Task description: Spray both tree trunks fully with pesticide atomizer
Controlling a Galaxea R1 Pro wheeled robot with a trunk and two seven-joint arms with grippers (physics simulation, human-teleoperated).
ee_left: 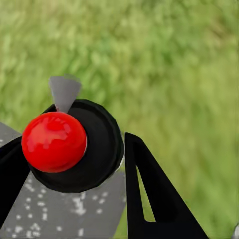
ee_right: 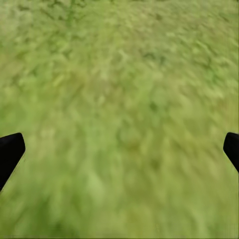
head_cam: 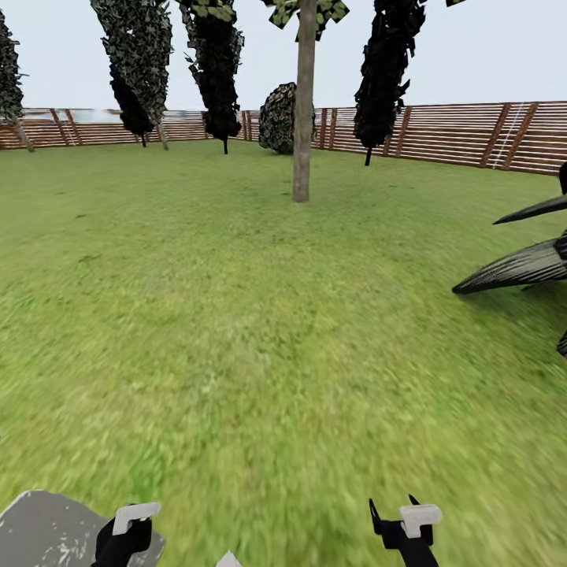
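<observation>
Green lawn (head_cam: 260, 331) fills garden, brown slat fence (head_cam: 465, 134) at far edge. Pale grey-brown tree trunk (head_cam: 303, 110) stands ahead, well apart from robot, dark columnar trees (head_cam: 216, 71) behind it. Left gripper (ee_left: 69, 164) clenched around pesticide atomizer (ee_left: 74, 144), red knob (ee_left: 54, 141) on black cap, grey speckled slab on ground below, held low over grass. Right gripper (ee_right: 119, 149) released, fingers spread wide above bare lawn.

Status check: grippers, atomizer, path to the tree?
Left gripper shut on atomizer; right gripper open, over grass. Tree trunk ahead across lawn. Dark striped bush at right.
</observation>
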